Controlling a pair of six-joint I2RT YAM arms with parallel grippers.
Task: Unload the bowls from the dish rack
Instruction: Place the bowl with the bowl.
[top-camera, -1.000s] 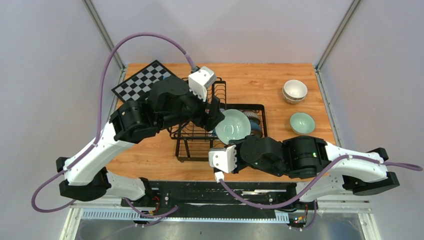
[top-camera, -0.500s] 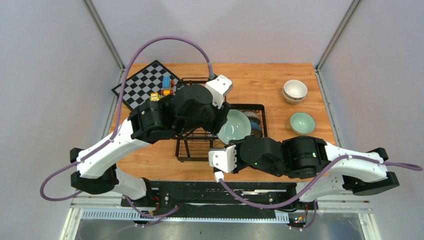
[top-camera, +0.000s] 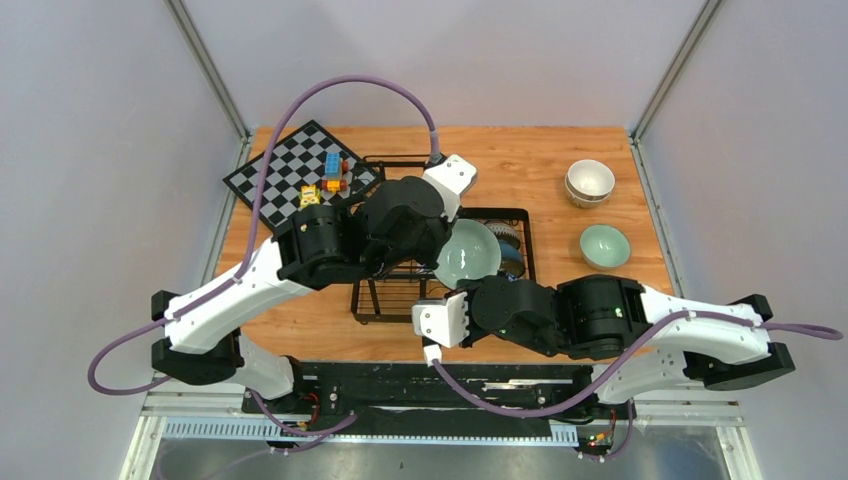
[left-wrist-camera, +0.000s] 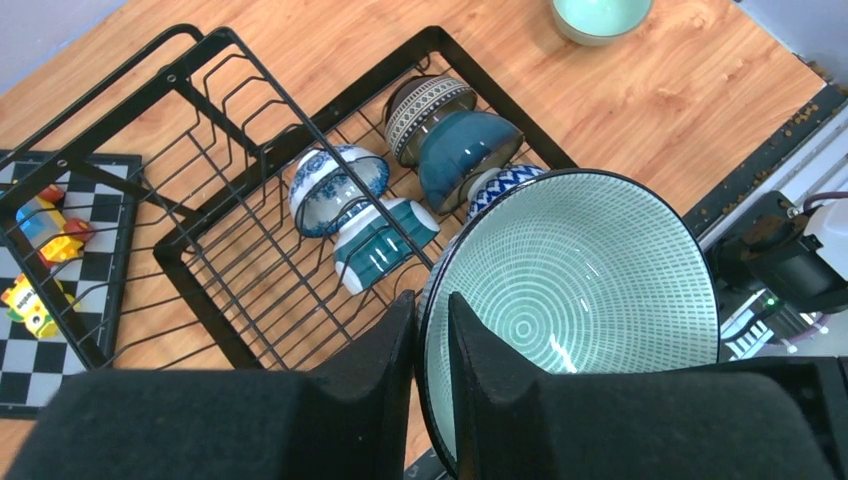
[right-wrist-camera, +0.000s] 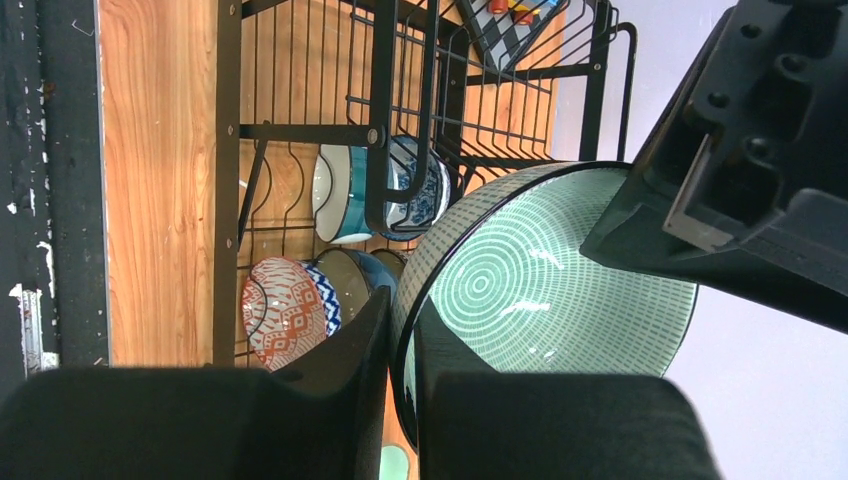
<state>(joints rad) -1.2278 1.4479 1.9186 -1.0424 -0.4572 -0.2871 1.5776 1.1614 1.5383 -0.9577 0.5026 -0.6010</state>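
A large mint green bowl (top-camera: 468, 252) with a dark rim and fine dashed rings hangs tilted over the right side of the black wire dish rack (top-camera: 383, 292). My right gripper (right-wrist-camera: 400, 300) is shut on its near rim, one finger inside and one outside. My left gripper (left-wrist-camera: 432, 300) straddles the same bowl (left-wrist-camera: 580, 290) on the rim's left side, its fingers drawn in against the wall. Several bowls stand on edge in the rack: blue-white patterned (left-wrist-camera: 335, 185), dark blue (left-wrist-camera: 465, 150), brown patterned (left-wrist-camera: 425, 105) and red patterned (right-wrist-camera: 285, 315).
A pale mint bowl (top-camera: 605, 245) and stacked cream bowls (top-camera: 589, 182) sit on the table at the right. A chessboard (top-camera: 280, 165) with toy blocks (top-camera: 330, 175) lies at the back left, beside the rack's tall back section (top-camera: 400, 162).
My left arm shifted a little to the right at the held bowl, and its fingers closed in on the rim. The right gripper kept the bowl almost still.
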